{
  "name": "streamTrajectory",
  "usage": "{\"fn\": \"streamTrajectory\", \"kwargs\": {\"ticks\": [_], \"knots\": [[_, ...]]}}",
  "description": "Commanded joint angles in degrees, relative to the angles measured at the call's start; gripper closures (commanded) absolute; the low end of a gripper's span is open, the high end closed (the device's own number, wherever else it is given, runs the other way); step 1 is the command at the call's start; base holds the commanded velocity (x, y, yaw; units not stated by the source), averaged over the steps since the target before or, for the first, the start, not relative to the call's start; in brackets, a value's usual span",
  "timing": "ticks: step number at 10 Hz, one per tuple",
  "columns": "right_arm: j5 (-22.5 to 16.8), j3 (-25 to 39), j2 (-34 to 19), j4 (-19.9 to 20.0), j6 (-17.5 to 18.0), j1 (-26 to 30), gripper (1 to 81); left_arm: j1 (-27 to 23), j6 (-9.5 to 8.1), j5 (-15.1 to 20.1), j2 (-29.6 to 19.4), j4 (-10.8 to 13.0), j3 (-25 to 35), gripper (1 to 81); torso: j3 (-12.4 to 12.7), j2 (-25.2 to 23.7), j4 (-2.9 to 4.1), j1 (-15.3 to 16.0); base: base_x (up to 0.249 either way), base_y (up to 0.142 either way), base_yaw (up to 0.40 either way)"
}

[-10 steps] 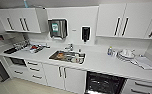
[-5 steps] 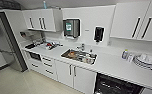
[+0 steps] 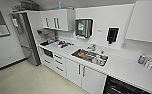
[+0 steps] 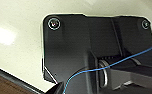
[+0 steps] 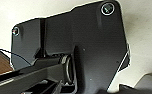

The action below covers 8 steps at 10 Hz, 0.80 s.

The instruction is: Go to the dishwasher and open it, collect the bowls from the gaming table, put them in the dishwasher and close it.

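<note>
The dishwasher [image 3: 122, 87] is the dark unit under the white counter [image 3: 122, 67], at the lower right of the head view, and it looks open. The bowls and the gaming table are out of view. Both wrist views look down at pale floor past the robot's own dark plate.
A sink [image 3: 90, 56] holding dishes is set into the counter, with white cabinet doors [image 3: 78, 72] and drawers [image 3: 57, 62] below it. A tall steel fridge [image 3: 27, 40] stands at the left end. Bottles [image 3: 142, 59] stand on the counter at the right. Beige floor [image 3: 24, 80] lies open in front.
The camera has turned left: the counter and sink have shifted right in the picture, and the fridge and left wall have come into view.
</note>
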Motion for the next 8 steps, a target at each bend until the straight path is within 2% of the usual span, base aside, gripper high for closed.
{"fn": "streamTrajectory", "kwargs": {"ticks": [1,8], "knots": [[-3.2,-0.1,0.2,0.7,0.0,2.6,1.0,-2.5,0.28,2.4,-0.6,0.1,0.0,1.0,0.0,0.0,0.0,0.0,0.0,0.0,0.361],[-3.3,-1.0,-0.2,0.2,-0.5,2.7,1.0,-2.6,0.54,1.8,0.1,0.1,-3.3,1.0,0.0,0.0,0.0,0.0,0.0,0.0,0.367]]}}
